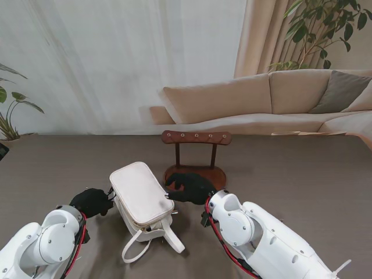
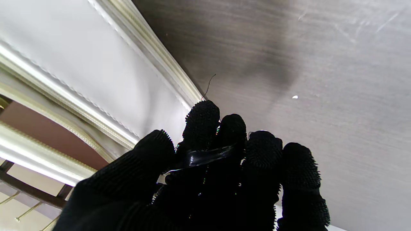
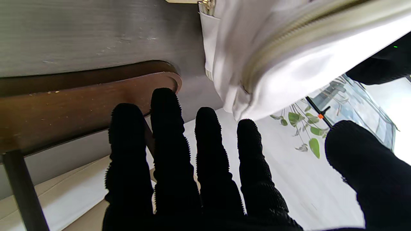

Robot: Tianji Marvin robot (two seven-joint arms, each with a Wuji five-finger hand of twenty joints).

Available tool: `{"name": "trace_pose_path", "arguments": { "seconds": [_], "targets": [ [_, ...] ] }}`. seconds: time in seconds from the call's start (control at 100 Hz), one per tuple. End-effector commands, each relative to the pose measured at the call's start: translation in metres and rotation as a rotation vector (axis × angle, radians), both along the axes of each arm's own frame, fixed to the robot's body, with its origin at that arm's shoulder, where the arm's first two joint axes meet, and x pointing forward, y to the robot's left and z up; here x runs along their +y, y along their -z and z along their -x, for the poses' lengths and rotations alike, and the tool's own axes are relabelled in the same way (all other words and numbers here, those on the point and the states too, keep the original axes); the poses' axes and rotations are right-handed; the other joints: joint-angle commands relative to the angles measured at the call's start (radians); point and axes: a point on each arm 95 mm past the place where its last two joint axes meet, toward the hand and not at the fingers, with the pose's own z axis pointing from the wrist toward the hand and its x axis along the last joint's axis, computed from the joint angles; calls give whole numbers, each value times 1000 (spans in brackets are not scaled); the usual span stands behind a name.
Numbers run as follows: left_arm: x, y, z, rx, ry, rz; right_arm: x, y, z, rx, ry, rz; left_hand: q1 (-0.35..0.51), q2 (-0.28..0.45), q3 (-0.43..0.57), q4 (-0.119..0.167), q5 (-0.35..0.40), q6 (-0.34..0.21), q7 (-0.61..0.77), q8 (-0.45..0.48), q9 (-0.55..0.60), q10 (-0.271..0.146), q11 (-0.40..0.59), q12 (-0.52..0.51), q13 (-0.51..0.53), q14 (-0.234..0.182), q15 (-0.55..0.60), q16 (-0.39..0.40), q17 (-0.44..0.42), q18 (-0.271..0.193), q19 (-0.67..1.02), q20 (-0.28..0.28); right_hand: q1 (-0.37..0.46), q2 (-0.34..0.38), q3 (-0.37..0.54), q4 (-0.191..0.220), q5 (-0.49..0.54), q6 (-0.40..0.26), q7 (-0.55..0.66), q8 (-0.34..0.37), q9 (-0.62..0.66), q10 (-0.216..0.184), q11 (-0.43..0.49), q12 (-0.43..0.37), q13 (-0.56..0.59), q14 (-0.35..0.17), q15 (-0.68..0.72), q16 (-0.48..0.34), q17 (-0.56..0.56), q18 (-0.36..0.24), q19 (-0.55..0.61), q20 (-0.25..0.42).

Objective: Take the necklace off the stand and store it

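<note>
A white bag [image 1: 139, 195] is seen at the centre of the stand's view, laid on a dark table [image 1: 302, 174]. Its strap [image 1: 145, 241] is looped on the table towards the lower edge of the frame. Just behind the bag, slightly right of centre, a wooden stand [image 1: 196, 138] is set upright. It is made of a crossbar with a row of small pegs, two posts and an oval base.

The left hand [image 1: 92, 201] is pressed against the bag's left side, in the lower left of the frame. In the left wrist view its fingers [image 2: 202, 118] are bunched together at the bag's seam, with a glossy dark strip across them. The strip seems to be held there.

The right hand [image 1: 189, 189] is placed between the bag's right edge and the base of the stand, close to both. In the right wrist view its fingers [image 3: 167, 128] are stretched out and spread, the thumb is held well apart, and nothing is gripped.

The necklace cannot be made out for certain in any view, so its place cannot be told. A beige sofa [image 1: 261, 99] is seen beyond the table in the upper right of the frame.
</note>
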Motion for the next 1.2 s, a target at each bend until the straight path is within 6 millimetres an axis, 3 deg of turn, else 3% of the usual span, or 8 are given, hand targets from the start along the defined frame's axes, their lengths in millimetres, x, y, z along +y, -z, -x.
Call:
{"name": "trace_pose_path", "arguments": {
  "seconds": [0.0, 0.14, 0.29, 0.61, 0.96, 1.19],
  "targets": [
    [-1, 5, 7, 28, 2, 8, 8, -3, -1, 0, -14, 12, -31, -12, 15, 6, 10, -6, 20, 0, 26, 5, 15, -1, 31, 6, 16, 14, 4, -17, 52, -1, 4, -17, -25, 13, -40, -31, 17, -22, -37, -5, 20, -11, -32, 10, -1, -11, -194, 11, -14, 41],
    [-1, 5, 14, 33, -6, 28, 18, -5, -3, 22, -24, 72, -28, -12, 14, 5, 7, -5, 19, -1, 23, 4, 13, -1, 29, 8, 16, 14, 1, -17, 50, -1, -12, -1, -46, 12, -27, 8, 26, -31, -35, 5, 19, -20, -16, 14, 4, -14, -187, 12, -18, 45],
    [-3, 6, 14, 21, -23, 67, 21, 1, 1, 51, -36, 99, -25, -14, 13, 5, 9, -1, 19, -2, 24, 7, 13, -1, 30, 12, 13, 13, -1, -15, 50, -1, -13, 4, -51, 19, 63, 38, 75, -17, 13, 6, 41, -17, 29, 12, 26, -10, -160, 11, -7, 51],
    [-11, 14, -11, 12, -18, 111, 19, 13, 26, 132, -91, -5, -22, -15, 13, 5, 10, 2, 17, -2, 23, 10, 13, 0, 31, 17, 7, 11, -5, -12, 47, 1, 1, 3, -12, 19, 154, 36, 87, -5, 88, -2, 47, -13, 81, 7, 42, -7, -153, 11, 0, 50],
    [-15, 9, -37, 9, 7, 127, 25, 17, 44, 160, -126, -53, -23, -15, 12, 5, 8, -1, 18, -2, 22, 9, 12, 0, 28, 16, 6, 11, -7, -14, 45, 1, 1, 2, -1, 15, 156, 40, 75, 3, 94, -3, 38, -8, 88, -5, 42, -5, -151, 3, 8, 46],
    [-15, 10, -42, 13, 11, 141, 27, 15, 45, 146, -122, -69, -18, -15, 9, 4, 4, 2, 16, -4, 15, 10, 10, 0, 22, 18, 1, 10, -14, -18, 41, 0, 2, -1, -1, 15, 125, 37, 63, 3, 80, 1, 35, -6, 78, -4, 34, -7, -155, 4, 10, 43]
  ]
}}
